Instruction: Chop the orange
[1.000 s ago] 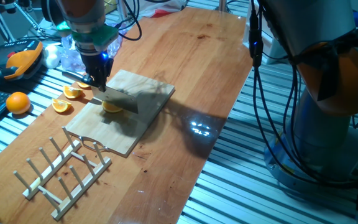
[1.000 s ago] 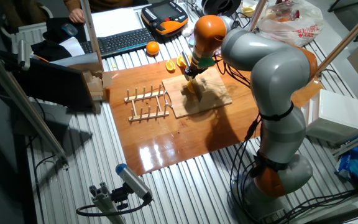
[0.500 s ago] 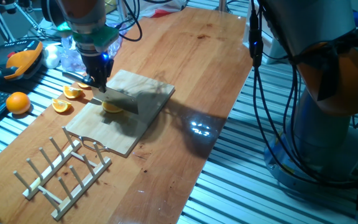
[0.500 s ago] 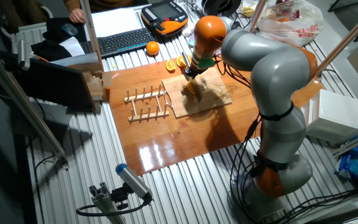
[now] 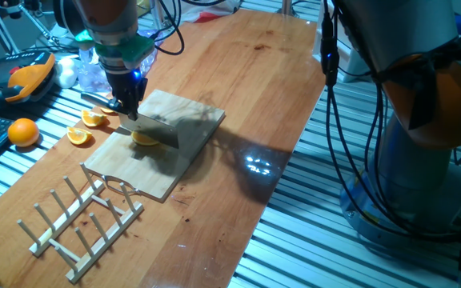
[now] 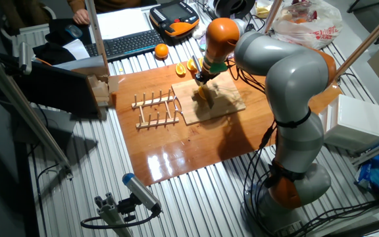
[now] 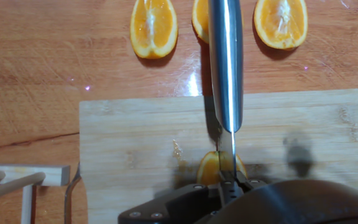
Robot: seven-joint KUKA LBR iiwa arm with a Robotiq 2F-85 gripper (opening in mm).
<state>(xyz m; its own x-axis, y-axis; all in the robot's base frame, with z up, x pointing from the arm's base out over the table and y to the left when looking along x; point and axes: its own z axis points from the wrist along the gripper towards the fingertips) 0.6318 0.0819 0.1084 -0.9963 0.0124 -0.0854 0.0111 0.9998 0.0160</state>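
The tool [image 5: 126,106] is clamped on a knife [image 5: 152,126], whose blade rests across the orange [image 7: 219,168] wedge near the middle of the wooden board [image 5: 178,152]. Three other wedges [image 7: 154,26] lie on the tabletop [image 5: 270,88] just beyond the board's edge.

In your hand view, the tool's [image 7: 229,186] dark housing covers the near half of the orange [image 7: 219,167], and the knife [image 7: 225,62] hides the middle wedge [image 7: 199,18] of the three on the worktop. The frame's top edge crops those wedges; the dish rack [image 7: 8,183] is cut off at left. From either fixed camera you can see the tool's fingers, closed on the knife.
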